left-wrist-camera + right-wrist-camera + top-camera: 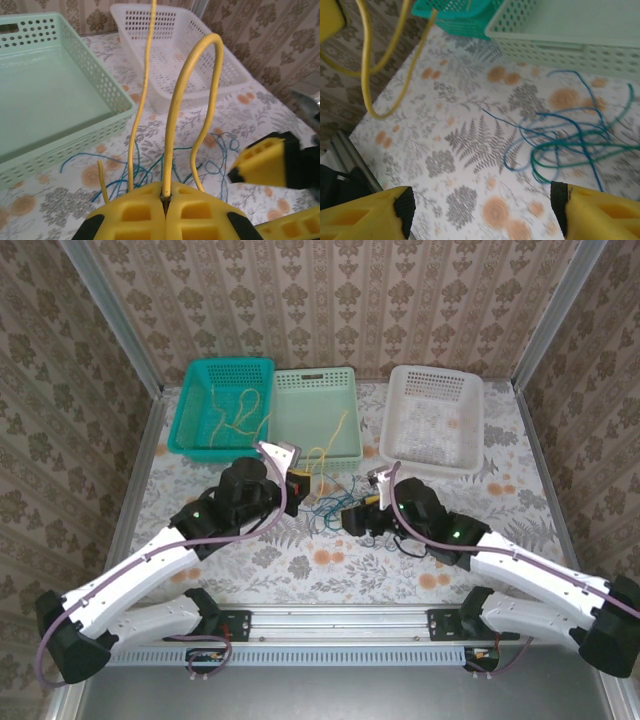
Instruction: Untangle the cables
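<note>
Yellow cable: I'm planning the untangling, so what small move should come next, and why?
Probably move the open right gripper left to the hanging yellow cable and close on it: the left gripper is shut on the raised yellow cable, so pulling could then straighten it.

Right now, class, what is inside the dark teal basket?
Yellow cable lies looped on the floor of the dark teal basket. Its near right corner is partly covered by the left arm, so anything there is hidden.
</note>
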You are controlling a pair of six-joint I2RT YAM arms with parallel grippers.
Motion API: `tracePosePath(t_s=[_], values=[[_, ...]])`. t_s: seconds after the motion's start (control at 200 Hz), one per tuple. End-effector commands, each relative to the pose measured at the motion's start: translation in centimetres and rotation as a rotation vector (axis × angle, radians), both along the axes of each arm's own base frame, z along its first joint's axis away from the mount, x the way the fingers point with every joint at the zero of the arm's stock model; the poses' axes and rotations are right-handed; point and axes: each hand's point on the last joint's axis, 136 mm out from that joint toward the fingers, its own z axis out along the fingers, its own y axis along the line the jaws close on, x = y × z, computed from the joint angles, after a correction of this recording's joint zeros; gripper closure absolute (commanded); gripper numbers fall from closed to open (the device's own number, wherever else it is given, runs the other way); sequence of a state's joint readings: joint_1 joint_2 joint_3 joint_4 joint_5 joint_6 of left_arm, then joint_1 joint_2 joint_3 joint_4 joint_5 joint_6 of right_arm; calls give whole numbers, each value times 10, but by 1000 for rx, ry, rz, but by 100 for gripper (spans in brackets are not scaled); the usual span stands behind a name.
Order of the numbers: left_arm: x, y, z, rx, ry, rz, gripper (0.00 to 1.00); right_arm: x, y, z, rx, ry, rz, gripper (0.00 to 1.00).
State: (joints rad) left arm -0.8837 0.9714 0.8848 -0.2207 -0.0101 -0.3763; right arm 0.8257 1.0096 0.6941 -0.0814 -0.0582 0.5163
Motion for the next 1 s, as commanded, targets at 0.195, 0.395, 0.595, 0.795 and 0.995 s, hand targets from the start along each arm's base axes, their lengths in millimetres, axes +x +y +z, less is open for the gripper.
tracePosePath(t_s=[0.195,0.395,0.595,0.795,0.995], values=[[6,0,14,-181,-1,77,100,13,37,43,192,-150,-2,24],[8,0,10,-240,17,99,100,18,56,40,187,-157,19,30],[6,-1,13,-259,21,91,100,25,58,41,169,-184,-6,48],[6,0,10,-268,28,97,100,23,61,45,155,-198,21,63],[8,11,6,-208,10,130,100,16,52,32,58,-173,48,91]])
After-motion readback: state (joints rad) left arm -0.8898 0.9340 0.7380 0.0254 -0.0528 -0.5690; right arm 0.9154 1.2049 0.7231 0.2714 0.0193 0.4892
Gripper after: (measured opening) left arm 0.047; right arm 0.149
